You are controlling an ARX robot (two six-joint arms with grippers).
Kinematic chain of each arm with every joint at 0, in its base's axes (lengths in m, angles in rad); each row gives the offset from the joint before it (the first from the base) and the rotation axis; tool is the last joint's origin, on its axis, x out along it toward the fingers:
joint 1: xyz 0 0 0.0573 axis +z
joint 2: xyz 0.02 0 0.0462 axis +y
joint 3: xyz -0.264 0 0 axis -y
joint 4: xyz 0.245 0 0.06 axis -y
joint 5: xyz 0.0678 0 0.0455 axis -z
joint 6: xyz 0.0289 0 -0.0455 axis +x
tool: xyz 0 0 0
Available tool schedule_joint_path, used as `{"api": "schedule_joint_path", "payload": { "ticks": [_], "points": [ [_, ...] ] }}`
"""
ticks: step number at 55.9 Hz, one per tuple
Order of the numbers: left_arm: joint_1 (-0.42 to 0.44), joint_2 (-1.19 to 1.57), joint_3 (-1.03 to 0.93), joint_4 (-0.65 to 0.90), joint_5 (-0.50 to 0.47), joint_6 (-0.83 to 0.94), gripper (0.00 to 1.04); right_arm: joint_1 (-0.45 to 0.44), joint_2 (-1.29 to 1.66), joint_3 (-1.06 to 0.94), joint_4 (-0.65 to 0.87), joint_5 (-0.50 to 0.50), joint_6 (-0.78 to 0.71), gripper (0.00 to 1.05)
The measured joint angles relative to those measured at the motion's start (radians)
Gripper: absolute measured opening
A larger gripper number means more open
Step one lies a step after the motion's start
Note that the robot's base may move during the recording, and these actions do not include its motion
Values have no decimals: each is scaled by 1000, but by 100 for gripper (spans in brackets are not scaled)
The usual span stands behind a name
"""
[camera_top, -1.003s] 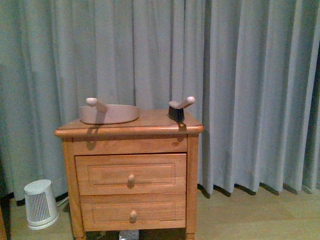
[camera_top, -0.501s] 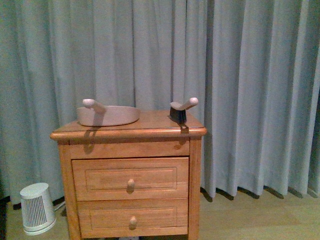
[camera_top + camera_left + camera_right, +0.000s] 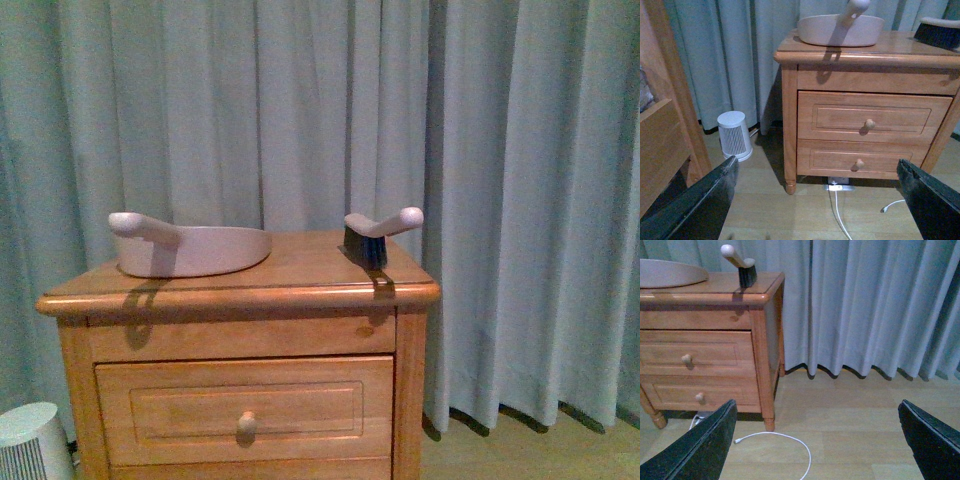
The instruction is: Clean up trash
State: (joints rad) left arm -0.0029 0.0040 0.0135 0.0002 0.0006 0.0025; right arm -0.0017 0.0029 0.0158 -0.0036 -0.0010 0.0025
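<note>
Curtains (image 3: 500, 200) behind, nightstand (image 3: 240, 293) holds dustpan (image 3: 200, 250) at left edge, brush (image 3: 375, 235) at right, untouched; no trash shows; your left gripper (image 3: 816, 164) and right gripper (image 3: 817, 405) gape.

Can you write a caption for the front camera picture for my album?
A dustpan and a hand brush sit apart on a wooden nightstand in front of long grey-blue curtains.

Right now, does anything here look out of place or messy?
A white cable lies looped loose on the floor beside the nightstand, one end free. Otherwise only the dustpan and brush sitting on the nightstand look unusual; nothing is spilled or broken.
</note>
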Motion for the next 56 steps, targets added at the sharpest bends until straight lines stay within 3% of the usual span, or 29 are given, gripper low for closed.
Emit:
{"api": "schedule_joint_path", "payload": {
  "ticks": [56],
  "points": [
    [0,0,0,0,0,0,97,0,0,0,0,0,0,97]
  ]
}}
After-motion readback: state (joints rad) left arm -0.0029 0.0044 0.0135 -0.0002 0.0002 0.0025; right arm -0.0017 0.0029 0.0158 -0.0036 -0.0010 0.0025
